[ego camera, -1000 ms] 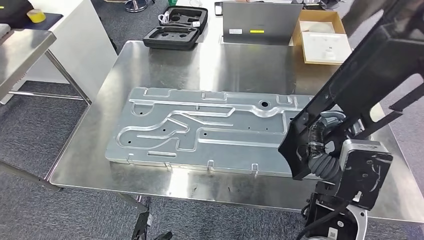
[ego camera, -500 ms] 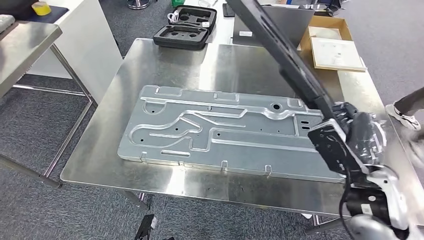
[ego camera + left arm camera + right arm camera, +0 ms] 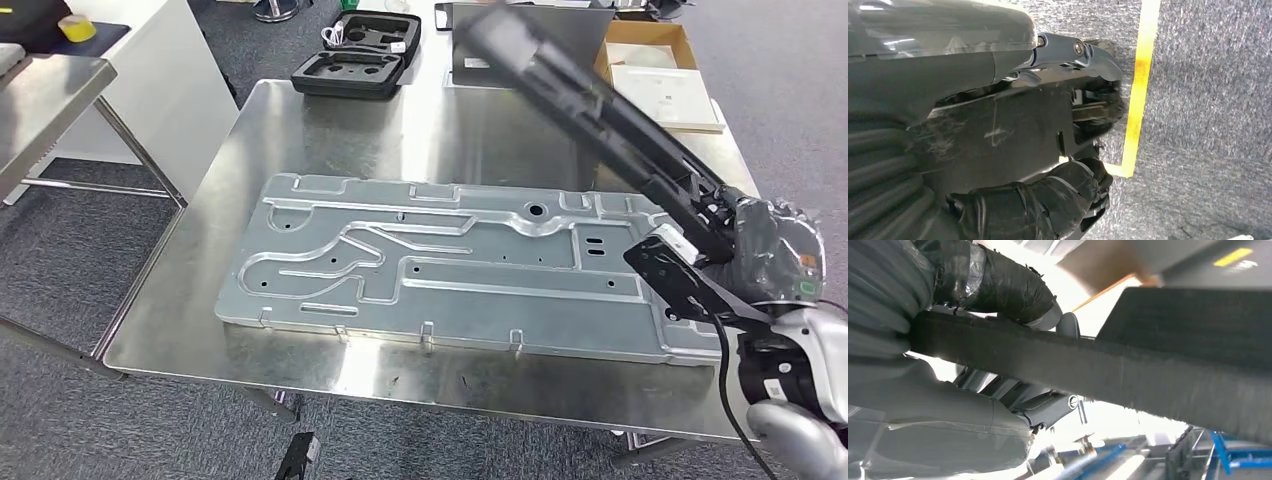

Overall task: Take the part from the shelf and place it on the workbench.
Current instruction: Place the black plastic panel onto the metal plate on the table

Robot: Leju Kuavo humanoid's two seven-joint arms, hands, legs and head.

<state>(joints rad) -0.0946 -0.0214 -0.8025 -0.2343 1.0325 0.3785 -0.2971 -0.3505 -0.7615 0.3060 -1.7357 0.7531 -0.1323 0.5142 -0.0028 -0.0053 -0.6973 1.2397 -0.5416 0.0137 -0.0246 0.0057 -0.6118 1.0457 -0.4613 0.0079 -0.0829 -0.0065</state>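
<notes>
My right hand (image 3: 772,252), wrapped in dark tape, grips a long black part (image 3: 590,110) near its lower end. The part slants up and to the left over the back right of the steel workbench (image 3: 330,130), its far end blurred. In the right wrist view the part (image 3: 1073,365) crosses as a thick black bar, with a taped finger (image 3: 998,285) curled over it. My left hand (image 3: 1048,200) hangs over grey carpet, its thumb and fingers apart, and I see nothing held in it.
A large stamped sheet-metal panel (image 3: 450,260) covers most of the workbench. Behind it lie a black foam case (image 3: 360,55), a grey box (image 3: 530,40) and a cardboard box (image 3: 650,70). A second metal table (image 3: 40,100) stands at the left.
The view has shifted. The black part has swung from leaning up-right to slanting up-left, and my right hand has moved further to the right while still holding it.
</notes>
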